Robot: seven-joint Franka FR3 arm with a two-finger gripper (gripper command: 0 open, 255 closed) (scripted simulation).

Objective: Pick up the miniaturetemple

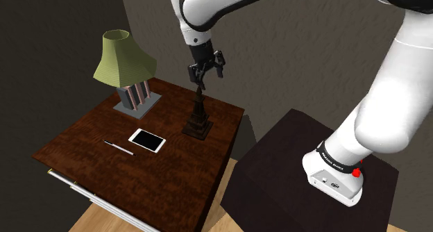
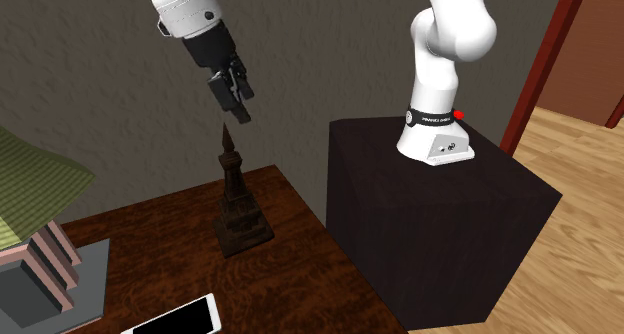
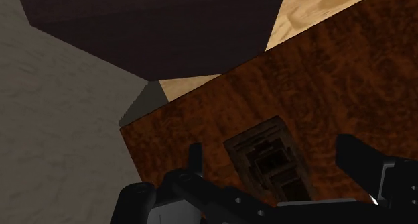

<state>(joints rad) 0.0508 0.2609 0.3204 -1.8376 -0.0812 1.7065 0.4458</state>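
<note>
Dark-grained wooden tabletop [image 1: 104,168] fills the shoulder view's lower left. The miniature temple [image 1: 199,117] — a slim, dark tower on a square base — stands near frame centre, close to the table's right edge. The gripper [image 1: 206,73] hangs just above its spire, fingers apart and touching nothing. So narrow a piece could tip or skid toward that edge if one finger strikes first. In the wrist view the gripper's body covers part of the temple's base, and its carving is too dark to read.

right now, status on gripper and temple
Gripper open, poised over the miniature temple. It stands upright on the table, unheld. Phone and pen lie off to one side.
</note>
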